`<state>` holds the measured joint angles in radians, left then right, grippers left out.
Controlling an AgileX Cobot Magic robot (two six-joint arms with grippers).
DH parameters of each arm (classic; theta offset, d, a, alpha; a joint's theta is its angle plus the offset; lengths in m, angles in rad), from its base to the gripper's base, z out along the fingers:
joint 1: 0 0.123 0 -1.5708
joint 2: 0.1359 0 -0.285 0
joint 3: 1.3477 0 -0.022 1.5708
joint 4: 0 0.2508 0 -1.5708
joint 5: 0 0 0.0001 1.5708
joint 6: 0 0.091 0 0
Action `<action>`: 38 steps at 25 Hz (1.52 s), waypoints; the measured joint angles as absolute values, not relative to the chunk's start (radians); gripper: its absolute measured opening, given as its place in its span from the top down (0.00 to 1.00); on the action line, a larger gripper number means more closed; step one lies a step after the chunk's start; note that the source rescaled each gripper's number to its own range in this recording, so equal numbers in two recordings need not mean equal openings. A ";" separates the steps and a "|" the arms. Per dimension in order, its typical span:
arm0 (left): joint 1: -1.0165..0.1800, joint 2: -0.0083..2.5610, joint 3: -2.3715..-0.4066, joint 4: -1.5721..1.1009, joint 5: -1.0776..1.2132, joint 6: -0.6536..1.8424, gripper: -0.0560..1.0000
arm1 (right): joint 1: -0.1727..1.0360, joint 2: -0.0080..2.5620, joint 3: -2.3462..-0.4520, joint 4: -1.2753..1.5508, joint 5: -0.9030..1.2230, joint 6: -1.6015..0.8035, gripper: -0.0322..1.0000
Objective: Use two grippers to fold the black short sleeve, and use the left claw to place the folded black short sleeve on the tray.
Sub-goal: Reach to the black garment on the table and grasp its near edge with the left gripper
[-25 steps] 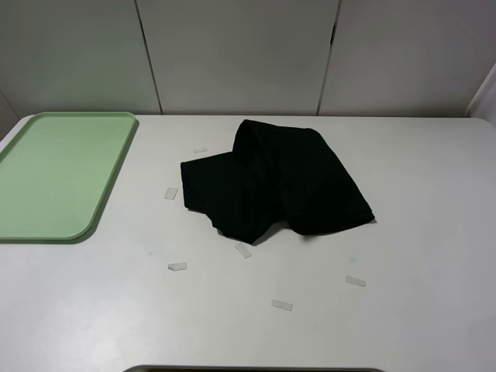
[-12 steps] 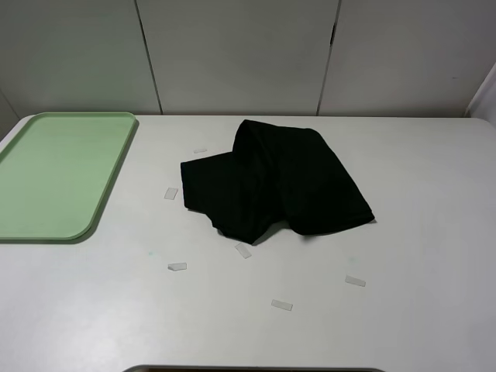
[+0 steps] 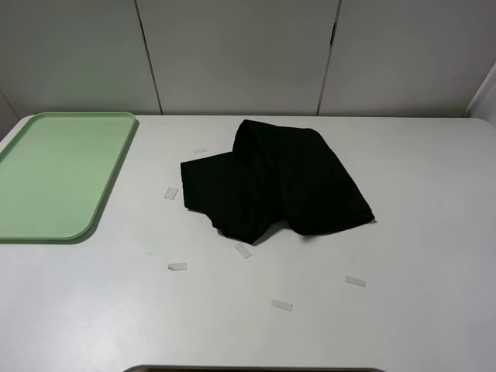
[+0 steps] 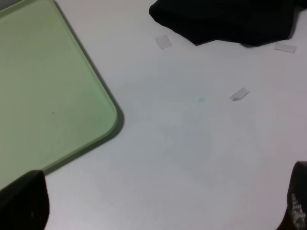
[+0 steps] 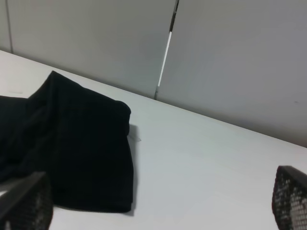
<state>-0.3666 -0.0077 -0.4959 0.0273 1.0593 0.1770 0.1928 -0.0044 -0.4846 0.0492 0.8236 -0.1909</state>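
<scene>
The black short sleeve [image 3: 275,186] lies crumpled in a loose heap at the middle of the white table, with no lettering showing. The light-green tray [image 3: 54,170] rests empty at the far left. Neither arm appears in the exterior high view. In the left wrist view my left gripper [image 4: 160,211] is open, its dark fingertips [image 4: 24,201] wide apart over bare table between the tray [image 4: 43,86] and the shirt's edge [image 4: 225,19]. My right gripper [image 5: 158,206] is also open, held off the table to the right of the shirt [image 5: 72,143], holding nothing.
Several small clear tape strips [image 3: 177,266] are scattered on the table [image 3: 418,310] around the shirt's left and front sides. A grey panelled wall [image 3: 232,54] stands behind the table's far edge.
</scene>
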 joint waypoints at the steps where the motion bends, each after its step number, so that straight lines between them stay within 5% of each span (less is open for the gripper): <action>1: -0.367 -0.008 -0.496 0.027 1.059 0.177 0.00 | 0.193 -0.004 -0.485 0.059 0.824 -0.182 0.00; 38: -0.367 -0.008 -0.496 0.027 1.058 0.177 0.00 | 0.193 -0.005 -0.495 0.062 1.024 -0.161 0.00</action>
